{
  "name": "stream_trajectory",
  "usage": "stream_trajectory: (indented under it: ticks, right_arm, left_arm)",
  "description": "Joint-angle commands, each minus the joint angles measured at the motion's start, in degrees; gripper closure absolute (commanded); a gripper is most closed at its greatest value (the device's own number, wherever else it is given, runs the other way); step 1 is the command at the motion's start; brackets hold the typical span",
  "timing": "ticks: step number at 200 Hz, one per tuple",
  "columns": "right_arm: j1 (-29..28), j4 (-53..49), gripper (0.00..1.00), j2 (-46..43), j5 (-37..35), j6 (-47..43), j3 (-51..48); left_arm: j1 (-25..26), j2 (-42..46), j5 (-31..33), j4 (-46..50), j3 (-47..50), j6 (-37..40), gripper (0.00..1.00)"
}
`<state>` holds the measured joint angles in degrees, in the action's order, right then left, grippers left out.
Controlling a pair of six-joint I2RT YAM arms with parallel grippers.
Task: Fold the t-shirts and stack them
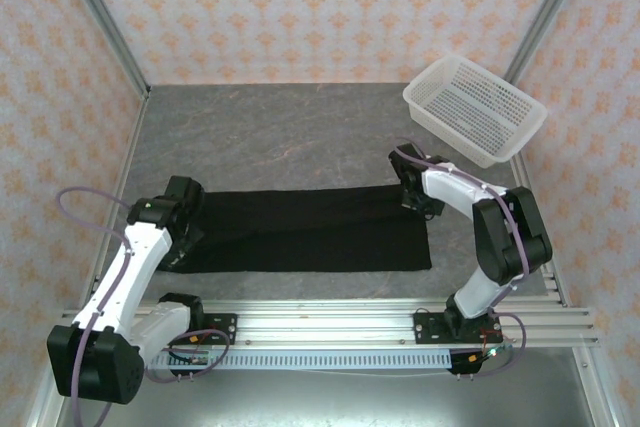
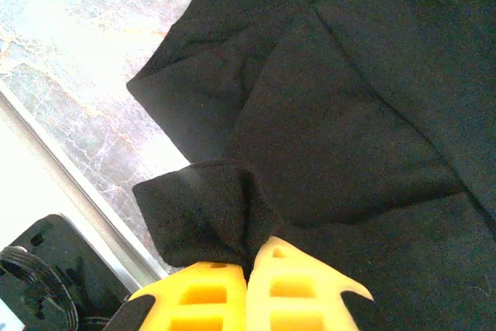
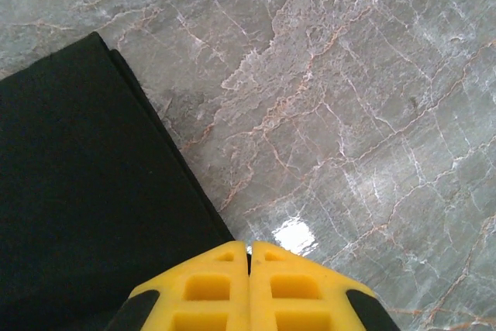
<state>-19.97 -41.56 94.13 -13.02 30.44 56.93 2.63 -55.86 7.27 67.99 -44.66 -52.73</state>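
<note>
The black t-shirt is lying flat on the grey table. It is folded into a long strip that is reaching from the left arm to the right arm, close to the near edge. The left gripper is sitting at the left end of the strip. Its yellow fingers are pressed together and are pinching a small fold of the black cloth, which is bunching up just above the tips. The right gripper is sitting at the far right corner of the strip with its fingers pressed together too. The cloth edge is reaching its left finger, but I cannot tell whether any cloth is caught between them. A white basket is standing in the far right corner of the table, apart from the t-shirt.
</note>
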Motion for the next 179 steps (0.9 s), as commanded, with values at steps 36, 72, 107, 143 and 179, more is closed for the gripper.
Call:
stream_trajectory:
  ticks: [36,72,107,143,179]
  right_arm:
    - [-0.20,-3.42,0.80,-3.24,-1.33,1.38,0.03]
    - [-0.21,-5.45,0.73,-7.98,-1.21,2.52,-0.06]
    - [-0.18,-5.09,0.71,-7.98,0.30,2.37,0.49]
    - [-0.16,-1.47,0.77,-5.60,7.09,3.90,-0.92]
    - [-0.16,-0.02,0.90,-0.44,11.34,7.06,-3.49]
  left_arm:
    - [0.35,1.49,1.94,4.21,-1.39,-1.97,1.00]
    - [0.35,1.45,3.34,4.20,-1.58,-1.96,1.00]
    - [0.35,0.68,3.72,3.51,-1.54,-1.80,1.00]
    - [0.35,0.04,3.89,3.12,-1.81,-1.50,1.00]
    - [0.35,0.22,2.83,3.21,-1.82,-1.89,1.00]
